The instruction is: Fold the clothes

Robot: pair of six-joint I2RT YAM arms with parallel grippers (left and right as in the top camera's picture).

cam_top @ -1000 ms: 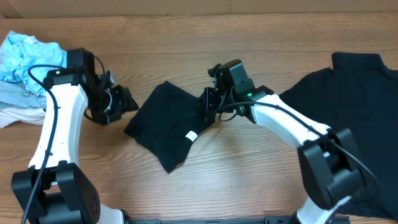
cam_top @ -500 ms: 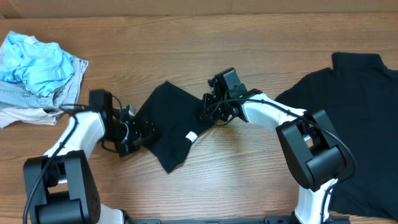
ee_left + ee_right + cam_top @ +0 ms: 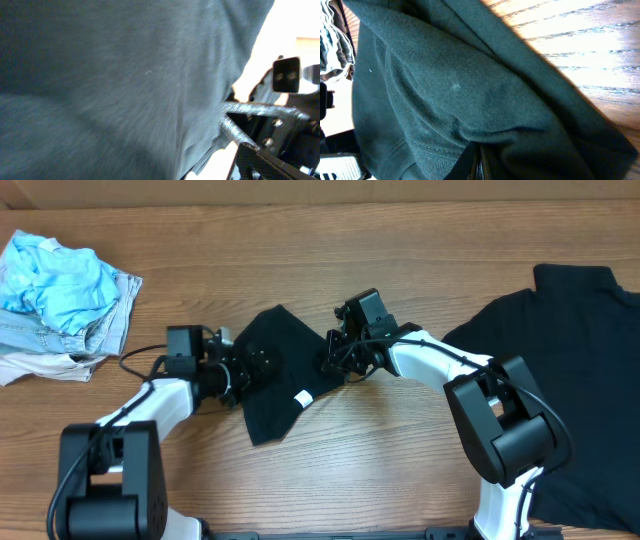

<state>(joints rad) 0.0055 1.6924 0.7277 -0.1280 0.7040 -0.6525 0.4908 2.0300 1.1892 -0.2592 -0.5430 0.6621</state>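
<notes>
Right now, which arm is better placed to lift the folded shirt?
Probably right: the right gripper is shut on the folded shirt; the left gripper stands open at its other edge.

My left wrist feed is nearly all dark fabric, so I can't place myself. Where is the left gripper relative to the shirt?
Observer: From overhead, the left gripper sits at the left edge of the folded black T-shirt, mid-table.
Operator: What is the right arm doing?
Observer: The right gripper is shut on that shirt's right edge.
Operator: Anything else to fold?
Observer: A second black T-shirt lies spread out at the table's right side.
</notes>
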